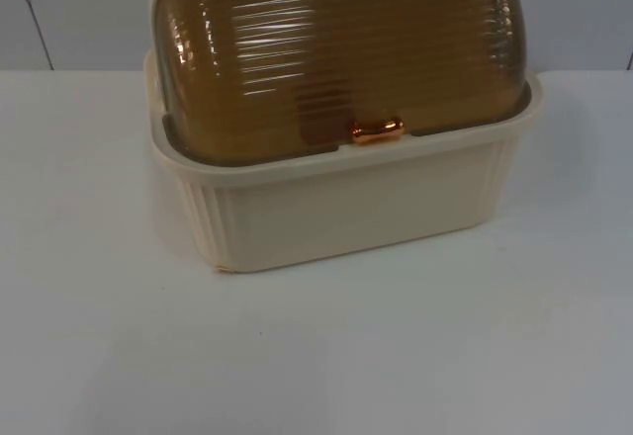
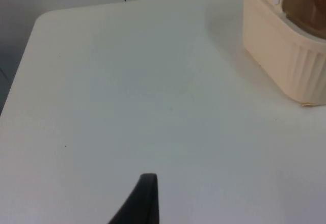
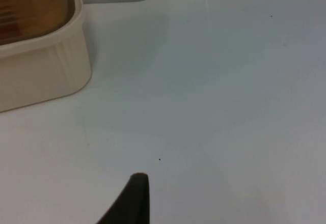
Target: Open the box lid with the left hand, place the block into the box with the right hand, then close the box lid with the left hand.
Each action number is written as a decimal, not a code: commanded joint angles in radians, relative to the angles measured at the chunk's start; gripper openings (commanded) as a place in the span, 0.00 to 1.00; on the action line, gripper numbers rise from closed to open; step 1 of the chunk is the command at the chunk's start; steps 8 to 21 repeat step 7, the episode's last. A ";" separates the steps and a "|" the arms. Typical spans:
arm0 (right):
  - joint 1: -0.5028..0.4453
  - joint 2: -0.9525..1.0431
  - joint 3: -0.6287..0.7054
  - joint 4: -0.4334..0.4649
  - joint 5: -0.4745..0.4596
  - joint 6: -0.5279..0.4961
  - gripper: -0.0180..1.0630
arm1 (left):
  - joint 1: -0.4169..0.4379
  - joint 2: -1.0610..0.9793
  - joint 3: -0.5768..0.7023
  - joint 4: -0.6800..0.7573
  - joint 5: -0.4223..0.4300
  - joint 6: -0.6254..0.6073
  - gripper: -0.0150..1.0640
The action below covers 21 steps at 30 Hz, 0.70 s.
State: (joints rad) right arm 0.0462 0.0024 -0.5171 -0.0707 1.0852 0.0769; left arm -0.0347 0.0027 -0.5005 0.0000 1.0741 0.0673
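White counter [image 1: 99, 336] carries cream box [image 1: 336, 208], amber lid [image 1: 336, 49] down with handle [image 1: 376, 131] frontward for left hand; hand states unclear.

Legible text: none | Labels, brands, numbers, signs: none readable | Surfaces checked: cream box [image 1: 336, 208], its amber ribbed lid [image 1: 336, 49], copper lid handle [image 1: 378, 130] at the lid's front edge, white table [image 1: 316, 356] around the box | Result: no markings found
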 commanded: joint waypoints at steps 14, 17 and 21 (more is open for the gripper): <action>0.000 -0.002 0.000 -0.002 -0.006 -0.002 0.98 | -0.006 -0.003 0.005 -0.019 0.002 -0.044 0.98; 0.000 -0.002 0.000 -0.002 -0.006 -0.002 0.98 | -0.006 -0.003 0.005 -0.019 0.002 -0.044 0.98; 0.000 -0.002 0.000 -0.002 -0.006 -0.002 0.98 | -0.006 -0.003 0.005 -0.019 0.002 -0.044 0.98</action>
